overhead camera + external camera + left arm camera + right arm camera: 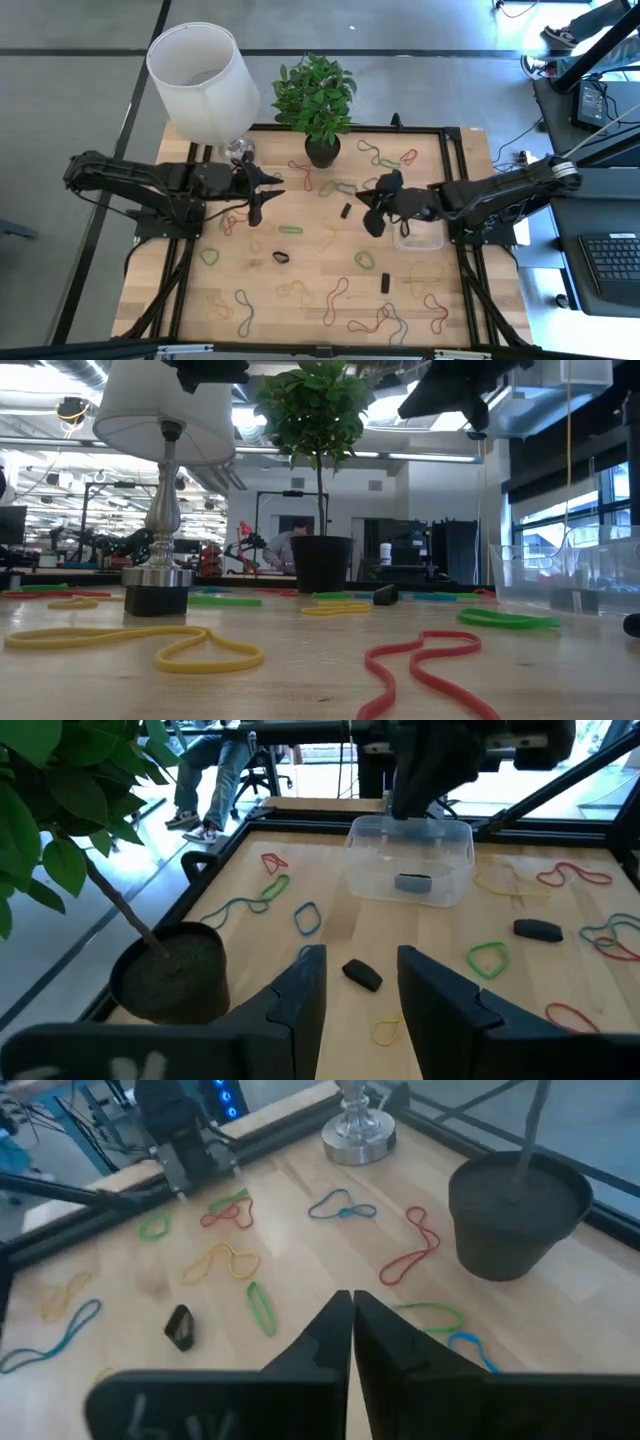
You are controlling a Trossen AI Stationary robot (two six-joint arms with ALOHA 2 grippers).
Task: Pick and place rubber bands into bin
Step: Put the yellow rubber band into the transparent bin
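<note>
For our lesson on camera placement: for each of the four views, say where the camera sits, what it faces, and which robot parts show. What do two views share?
High: overhead, facing down; both arms, the left pincer and right pincer over scattered rubber bands.
Low: table height, facing the room; arms overhead.
Left wrist: faces the bin; its open fingers show.
Right wrist: faces the lamp base; its shut fingers show.
Shared: both wrist views show the plant pot.

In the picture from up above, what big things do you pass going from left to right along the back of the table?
White lamp → green plant → red rubber band by the back right corner.
</note>
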